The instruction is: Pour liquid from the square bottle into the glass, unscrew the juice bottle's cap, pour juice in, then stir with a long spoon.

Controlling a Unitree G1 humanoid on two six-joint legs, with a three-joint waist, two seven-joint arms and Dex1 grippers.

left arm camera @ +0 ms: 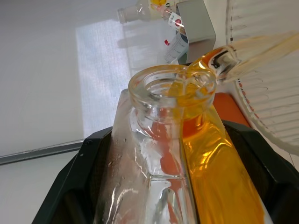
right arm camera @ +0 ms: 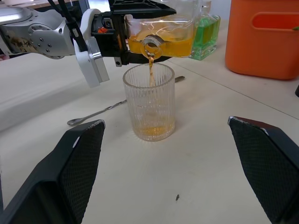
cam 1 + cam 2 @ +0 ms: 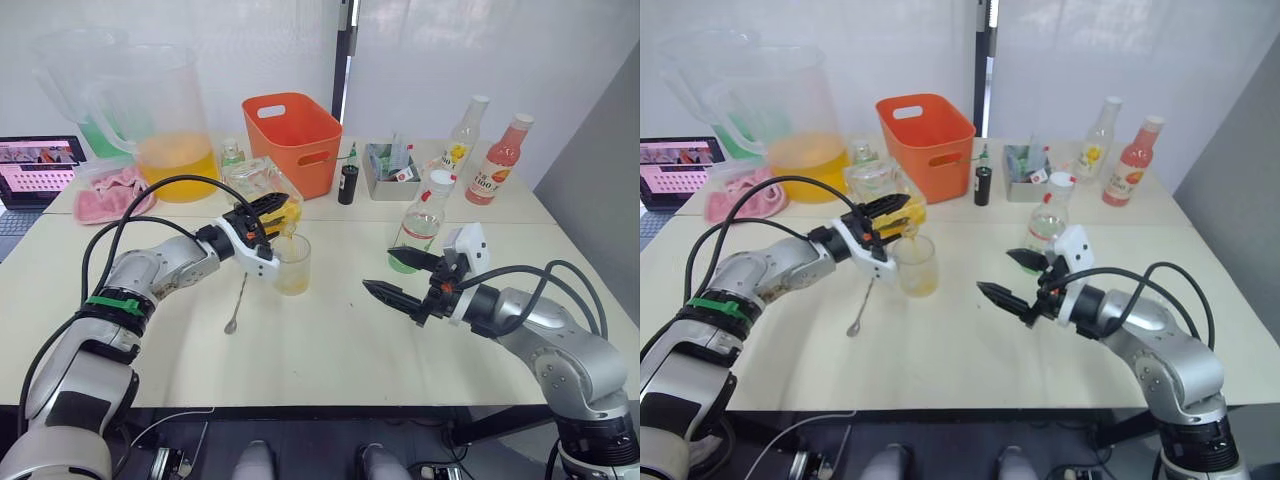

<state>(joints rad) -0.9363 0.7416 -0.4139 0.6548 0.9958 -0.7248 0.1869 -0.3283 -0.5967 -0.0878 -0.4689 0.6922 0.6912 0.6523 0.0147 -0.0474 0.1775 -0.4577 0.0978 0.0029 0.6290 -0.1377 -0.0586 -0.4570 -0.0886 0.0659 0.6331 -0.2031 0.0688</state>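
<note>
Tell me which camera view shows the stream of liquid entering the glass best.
The right wrist view: the liquid falls from the square bottle into the glass, side-on. The head views show it small; the left wrist view shows it leaving the bottle's mouth.

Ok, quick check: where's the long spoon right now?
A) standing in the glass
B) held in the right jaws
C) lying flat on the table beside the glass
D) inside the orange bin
C: the long spoon lies flat on the table beside the glass, untouched.
</note>
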